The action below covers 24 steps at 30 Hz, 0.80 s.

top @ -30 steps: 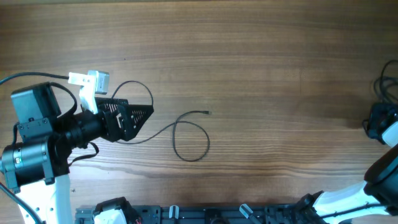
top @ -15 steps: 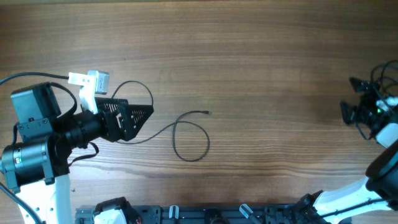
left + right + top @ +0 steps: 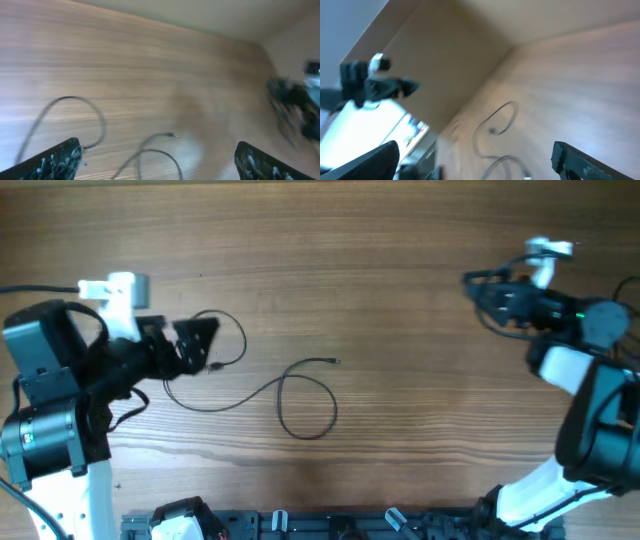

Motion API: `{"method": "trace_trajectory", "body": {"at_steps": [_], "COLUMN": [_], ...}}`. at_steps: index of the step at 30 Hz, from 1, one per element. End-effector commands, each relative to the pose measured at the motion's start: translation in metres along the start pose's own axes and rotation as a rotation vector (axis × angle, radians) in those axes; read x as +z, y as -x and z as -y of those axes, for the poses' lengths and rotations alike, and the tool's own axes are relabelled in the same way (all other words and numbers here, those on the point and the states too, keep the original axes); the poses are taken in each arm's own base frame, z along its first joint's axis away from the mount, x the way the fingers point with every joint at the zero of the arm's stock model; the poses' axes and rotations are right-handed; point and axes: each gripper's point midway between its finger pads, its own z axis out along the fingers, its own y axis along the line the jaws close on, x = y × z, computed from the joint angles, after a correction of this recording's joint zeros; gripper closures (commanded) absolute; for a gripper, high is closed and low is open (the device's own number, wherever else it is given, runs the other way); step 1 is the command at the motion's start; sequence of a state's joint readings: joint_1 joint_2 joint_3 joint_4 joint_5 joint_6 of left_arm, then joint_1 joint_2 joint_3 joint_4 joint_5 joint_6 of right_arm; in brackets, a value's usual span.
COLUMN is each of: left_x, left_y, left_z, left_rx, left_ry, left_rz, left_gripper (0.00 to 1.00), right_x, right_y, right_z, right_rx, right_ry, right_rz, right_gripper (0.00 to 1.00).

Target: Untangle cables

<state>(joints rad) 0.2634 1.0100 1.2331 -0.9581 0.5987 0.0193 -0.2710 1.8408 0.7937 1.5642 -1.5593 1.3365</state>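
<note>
One thin black cable (image 3: 248,394) lies on the wooden table left of centre. It has a loop by my left gripper, a second loop in the middle, and a small plug tip (image 3: 335,361). My left gripper (image 3: 205,346) is open and empty, above the left loop. In the left wrist view both loops (image 3: 102,125) show between its wide-apart fingers (image 3: 160,165). My right gripper (image 3: 475,295) is open and empty at the upper right, far from the cable. In the blurred right wrist view (image 3: 477,162) the cable (image 3: 476,141) shows in the distance.
A black rail with clamps (image 3: 330,525) runs along the table's front edge. The left arm's base (image 3: 50,440) stands at the lower left. The right arm (image 3: 590,390) fills the right edge, with a coiled black cable on the table behind it.
My right arm has swung in from the right edge to the upper right, pointing left. My left gripper has pulled back and turned a little. The cable has not moved.
</note>
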Motion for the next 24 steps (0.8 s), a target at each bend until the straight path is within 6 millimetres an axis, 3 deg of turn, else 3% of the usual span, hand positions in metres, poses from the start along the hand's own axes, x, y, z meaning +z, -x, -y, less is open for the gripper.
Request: {"method": "trace_trajectory", "body": {"at_steps": [1, 5, 8, 14, 18, 24], "left_x": [-0.01, -0.019, -0.028, -0.03, -0.03, -0.03], "left_y": [0.007, -0.001, -0.008, -0.009, -0.009, -0.011], "left_z": [-0.046, -0.067, -0.083, -0.086, -0.086, -0.085], "left_rx": [-0.164, -0.221, -0.272, -0.287, -0.288, -0.291], "left_ry": [0.231, 0.317, 0.373, 0.378, 0.378, 0.378], "left_rz": [0.053, 0.041, 0.035, 0.037, 0.035, 0.029], "left_gripper": [0.0, 0.0, 0.0, 0.0, 0.0, 0.0], "right_x": [0.054, 0.099, 0.112, 0.13, 0.137, 0.137], "right_y": [-0.037, -0.069, -0.081, -0.091, -0.064, 0.006], "right_z": [-0.034, -0.067, -0.078, -0.103, -0.127, -0.2], "right_rx": [-0.028, -0.071, -0.069, -0.086, -0.135, -0.279], "right_ry": [0.139, 0.266, 0.308, 0.368, 0.38, 0.425], "right_rz": [-0.194, -0.316, -0.36, -0.405, -0.359, -0.234], "right_gripper": [0.0, 0.0, 0.0, 0.0, 0.01, 0.0]}}
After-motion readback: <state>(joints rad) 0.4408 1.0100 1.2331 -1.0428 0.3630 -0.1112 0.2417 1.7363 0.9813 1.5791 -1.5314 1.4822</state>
